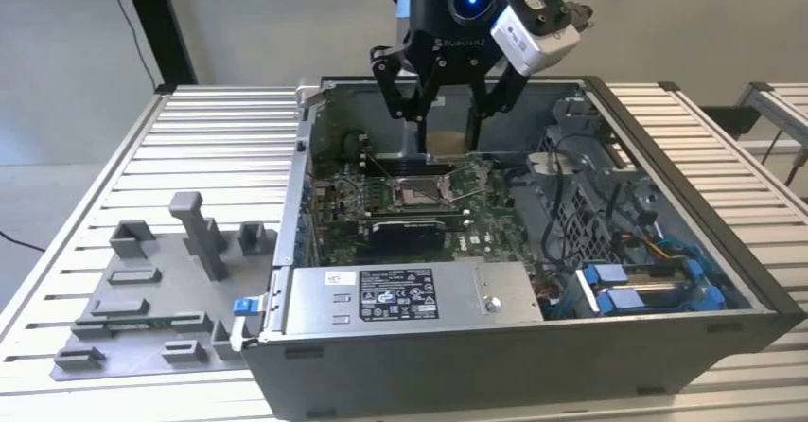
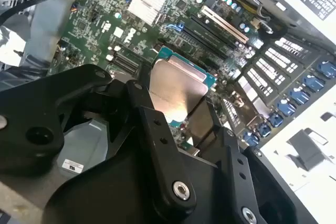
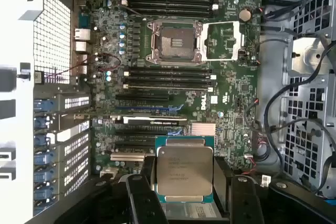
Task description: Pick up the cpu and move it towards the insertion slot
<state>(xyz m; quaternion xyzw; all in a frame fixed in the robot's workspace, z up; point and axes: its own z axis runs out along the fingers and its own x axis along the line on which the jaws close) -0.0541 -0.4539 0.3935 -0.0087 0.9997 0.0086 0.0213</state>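
A black robot gripper (image 1: 442, 119) hangs above an open computer case (image 1: 707, 280) that sits on a ribbed metal table (image 1: 215, 138). Its two fingers (image 3: 137, 195) are closed on a small square chip, the cpu (image 3: 184, 176), pinching it by opposite edges with the silvery top facing the wrist cameras. In both wrist views the cpu is held in the air above the green motherboard (image 3: 231, 93), over the expansion slots and well apart from the insertion slot (image 3: 175, 42). That slot, a silver frame with a dark centre, lies open between rows of long memory slots (image 3: 168, 77). A grey tray (image 1: 139, 299) with plastic blocks rests on the table just beside the case, towards the exterior view's left.
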